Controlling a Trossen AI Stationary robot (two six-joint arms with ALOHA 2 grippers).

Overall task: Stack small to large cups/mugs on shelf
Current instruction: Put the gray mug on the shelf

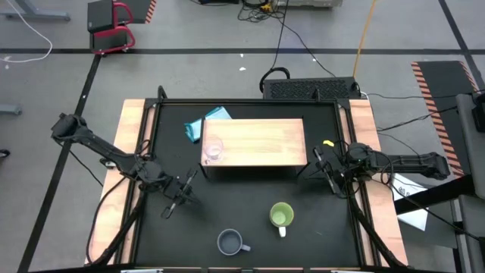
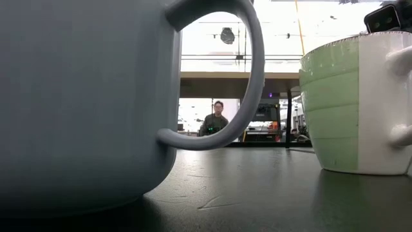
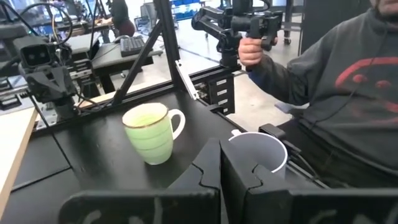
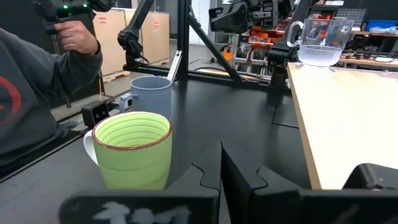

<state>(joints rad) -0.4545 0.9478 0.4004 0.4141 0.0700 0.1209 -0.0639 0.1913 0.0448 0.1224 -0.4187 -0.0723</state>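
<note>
The glass cup (image 1: 213, 149), small, clear and round, stands upright on the shelf (image 1: 258, 142), at the plank's corner nearest the left claw (image 1: 176, 199). It sits just beyond that claw, up on the wood. In the right wrist view the glass cup (image 4: 320, 41) shows a clear handle and a thick pale base, on the far end of the plank from the right claw (image 1: 331, 176).

The shelf is a rectangular plank of light, grained wood with a flat top and thin black legs, open underneath. Its one short end lies near the right claw; its other end lies near the left claw.

The green mug (image 1: 281, 216) stands upright on the black table (image 1: 242, 205), between the two claws and nearer the table's front edge. It is glazed, ribbed in rings inside, with a brownish rim and a white handle.

The grey mug (image 1: 229, 243) stands upright near the front edge, beside the green mug but apart from it. It is smooth and matte, with a looped handle.

Left claw: fingers closed, nothing held, low over the table. Right claw: fingers closed, nothing held, beside the shelf's end.

A crumpled blue cloth (image 1: 203, 123) lies at the shelf's far corner. A person in a grey sweatshirt (image 3: 339, 81) sits at the table's front, one hand (image 3: 250, 51) on a black grip.
</note>
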